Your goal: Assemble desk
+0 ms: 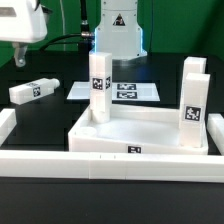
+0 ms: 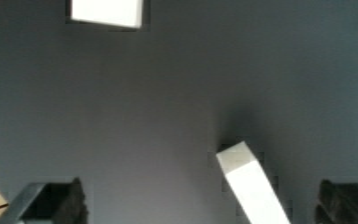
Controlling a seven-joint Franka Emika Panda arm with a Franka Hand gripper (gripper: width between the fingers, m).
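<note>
Closest in the exterior view runs the long white border rail (image 1: 110, 165), lying flat across the front. Just behind it sits the desk top (image 1: 140, 130), a wide shallow white tray. Three legs already stand upright in it: one leg (image 1: 98, 85) at the back corner on the exterior view's left, and two legs (image 1: 192, 100) at the corners on the exterior view's right. So the desk is partly built, and one more leg needs to go in.

Farther back on the black table, the marker board (image 1: 120, 91) lies flat behind the tray. A loose leg (image 1: 33, 90) lies on its side, well apart from the tray, on the exterior view's left.

Above that loose leg, up high, hangs the gripper (image 1: 20, 60). Its jaws are spread wide and hold nothing. In the wrist view the dark fingertips (image 2: 48, 200) are apart, with a plain white bar (image 2: 247, 180) lying between them but lower down.

I think the step now is fetching the next leg. The arm needs to go down, line the fingers up on both sides of the leg, and squeeze.
</note>
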